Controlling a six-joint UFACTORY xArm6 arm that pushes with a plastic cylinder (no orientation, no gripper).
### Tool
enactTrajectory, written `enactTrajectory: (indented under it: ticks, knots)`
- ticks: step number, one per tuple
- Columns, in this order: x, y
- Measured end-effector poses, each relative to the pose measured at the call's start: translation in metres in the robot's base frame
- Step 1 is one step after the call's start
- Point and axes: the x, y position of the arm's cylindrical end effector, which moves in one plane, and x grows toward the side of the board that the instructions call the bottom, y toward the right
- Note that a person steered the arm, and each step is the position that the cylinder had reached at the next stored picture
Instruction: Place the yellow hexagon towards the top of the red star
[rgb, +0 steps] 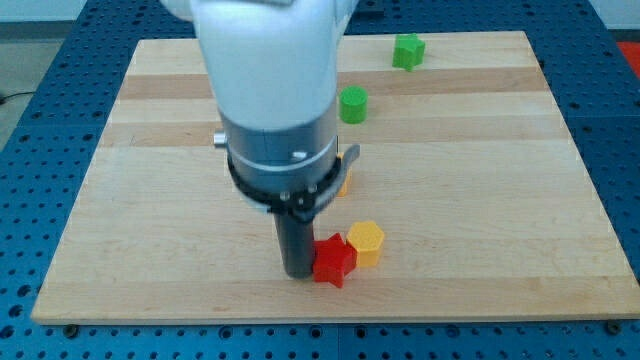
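Note:
The red star (332, 261) lies near the board's bottom edge, a little right of centre. The yellow hexagon (366, 242) sits touching it on its upper right side. My tip (297, 274) stands right against the red star's left side. The arm's big white and grey body rises above it and hides the board's middle.
A green cylinder-like block (353, 104) sits above the middle, right of the arm. A green block (408, 51) lies near the view's top right. An orange-yellow block (344, 178) is partly hidden behind the arm. The wooden board (500, 200) ends just below the star.

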Motion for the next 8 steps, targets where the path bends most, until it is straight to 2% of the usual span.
enactTrajectory:
  ticks: [2,3,4,6,7,8]
  knots:
    - [0.033,-0.024]
    - [0.033,-0.012]
    - [0.033,0.073]
    - [-0.008,0.112]
    - [-0.014,0.114]
    - [-0.034,0.078]
